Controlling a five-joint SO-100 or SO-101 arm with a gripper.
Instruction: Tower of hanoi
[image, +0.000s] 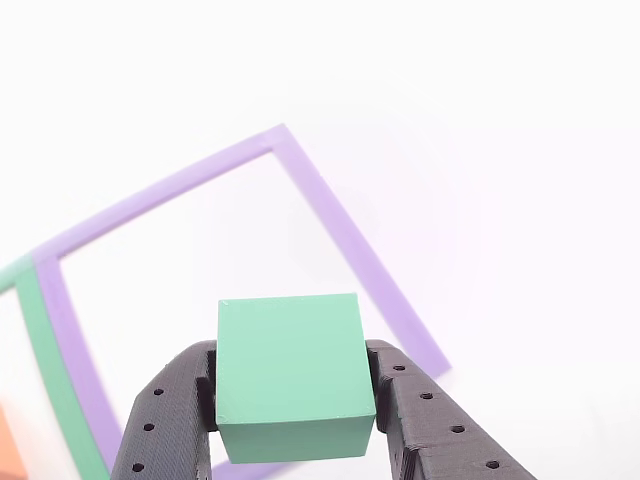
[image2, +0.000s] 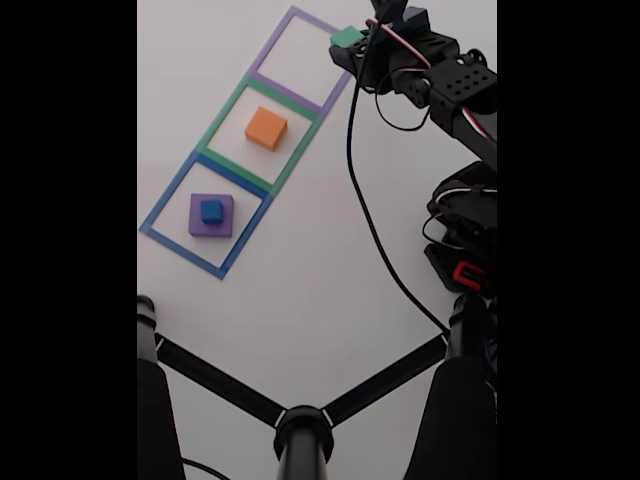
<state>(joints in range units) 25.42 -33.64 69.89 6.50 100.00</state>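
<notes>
Purple block (image2: 211, 215), flat and largest, inside the blue tape outline (image2: 160, 214) with the small blue cube (image2: 211, 210) on top; orange block (image2: 266, 128) alone in the green outline (image2: 228, 112). Matte green block (image: 292, 372), sharp-edged, pinched between the dark gripper (image: 293, 395) fingers above the purple outline (image: 340, 220), near its edge in the fixed view. Likely to land astride the tape if released off-centre.
</notes>
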